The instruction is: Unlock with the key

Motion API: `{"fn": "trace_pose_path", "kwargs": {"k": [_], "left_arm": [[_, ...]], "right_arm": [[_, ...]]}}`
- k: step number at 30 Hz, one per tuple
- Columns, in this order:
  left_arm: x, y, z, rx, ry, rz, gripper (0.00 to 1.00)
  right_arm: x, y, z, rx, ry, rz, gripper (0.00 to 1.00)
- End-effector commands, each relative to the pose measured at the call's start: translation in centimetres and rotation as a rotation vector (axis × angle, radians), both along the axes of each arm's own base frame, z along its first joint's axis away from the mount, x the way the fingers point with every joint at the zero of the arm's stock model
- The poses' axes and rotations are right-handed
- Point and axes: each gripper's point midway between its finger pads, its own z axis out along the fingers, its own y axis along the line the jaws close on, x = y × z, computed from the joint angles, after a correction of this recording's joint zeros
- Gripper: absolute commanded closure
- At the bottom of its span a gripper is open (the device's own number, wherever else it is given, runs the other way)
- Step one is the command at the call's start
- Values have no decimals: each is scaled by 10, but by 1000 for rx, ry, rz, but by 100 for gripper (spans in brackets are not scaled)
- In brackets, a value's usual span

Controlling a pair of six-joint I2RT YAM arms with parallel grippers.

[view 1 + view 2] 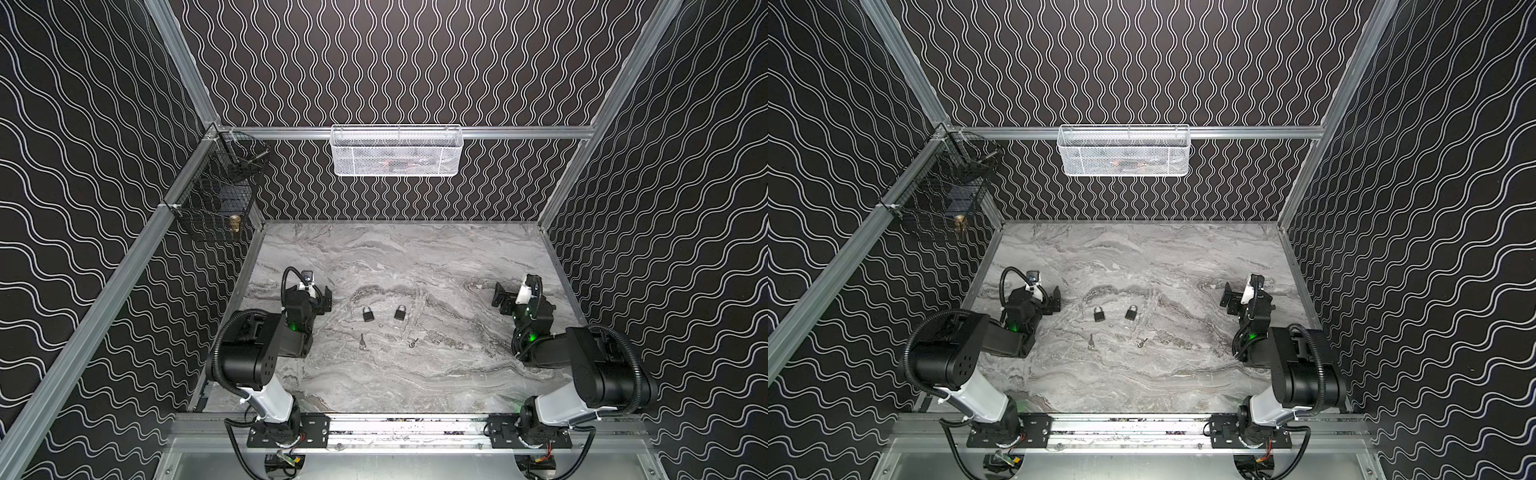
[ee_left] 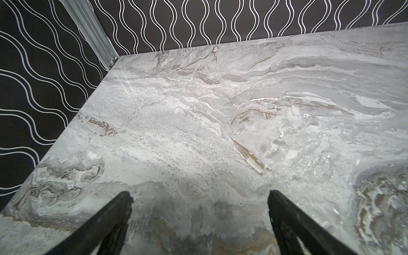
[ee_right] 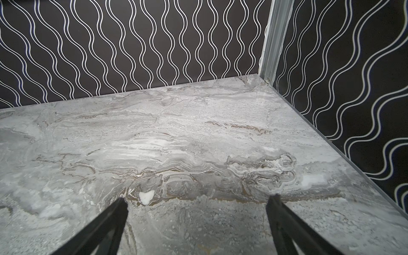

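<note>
Two small black padlocks with silver shackles lie mid-table in both top views, one (image 1: 368, 314) left of the other (image 1: 400, 312). Nearer the front edge lie two small silver keys: a plain one (image 1: 363, 342) below the left padlock, and one on a ring (image 1: 413, 343) below the right padlock. My left gripper (image 1: 327, 299) hovers open to the left of the padlocks, holding nothing. My right gripper (image 1: 500, 297) stands open far to their right. In the wrist views the left gripper (image 2: 199, 196) and the right gripper (image 3: 198, 201) frame only bare marble; padlocks and keys are out of view there.
A white mesh basket (image 1: 397, 151) hangs on the back rail. A black wire basket (image 1: 216, 195) with a brass object (image 1: 235, 224) hangs at the back left corner. Patterned walls close in the grey marble table (image 1: 415, 257) on three sides.
</note>
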Motion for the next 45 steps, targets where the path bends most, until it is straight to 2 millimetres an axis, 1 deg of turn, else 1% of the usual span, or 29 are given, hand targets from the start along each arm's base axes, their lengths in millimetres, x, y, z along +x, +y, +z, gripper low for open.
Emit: {"fn": "trace_pose_path", "kwargs": {"k": [1, 7, 10, 15, 20, 22, 26, 29, 30, 31, 32, 34, 35, 38, 41, 43, 45], "left_arm": [[2, 0, 5, 19, -19, -9, 1], [2, 1, 6, 22, -26, -4, 1], [0, 2, 13, 22, -45, -1, 1], [-8, 2, 31, 17, -79, 0, 1], [-17, 6, 52, 2, -95, 24, 1], [-20, 5, 62, -28, -92, 27, 1], [-26, -3, 82, -114, -105, -2, 1], [-32, -3, 95, -225, -102, 34, 1], [-34, -5, 100, -256, -97, 28, 1], [-35, -9, 103, -285, -91, 14, 1], [-36, -12, 106, -314, -88, 10, 1], [-38, -11, 108, -399, -76, 48, 1], [-40, -8, 107, -450, -68, 82, 1], [-47, 0, 96, -587, -25, 197, 1], [-50, -8, 90, -633, 11, 171, 1], [-51, -18, 91, -656, 37, 126, 1], [-52, -22, 93, -678, 42, 108, 1]], "right_arm": [[3, 1, 13, -13, -53, 10, 1], [2, 0, 15, -9, -60, 2, 1], [2, -1, 19, -10, -57, -3, 1], [-4, -2, 33, -10, -83, -10, 1], [-9, -2, 47, 20, -68, -20, 1], [-10, -1, 55, 56, -63, -25, 1], [-13, 11, 72, 91, -65, 41, 1], [-18, 12, 83, 169, -68, 35, 1], [-19, 16, 86, 190, -67, 50, 1], [-21, 15, 87, 246, -60, 28, 1], [-22, 9, 86, 319, -44, -22, 1], [-29, -4, 76, 461, 22, -153, 1], [-31, -4, 73, 485, 42, -168, 1], [-37, 5, 63, 557, 91, -145, 1], [-39, 17, 60, 563, 147, -87, 1], [-41, 23, 57, 562, 193, -62, 1], [-41, 35, 60, 564, 211, 5, 1]]}}
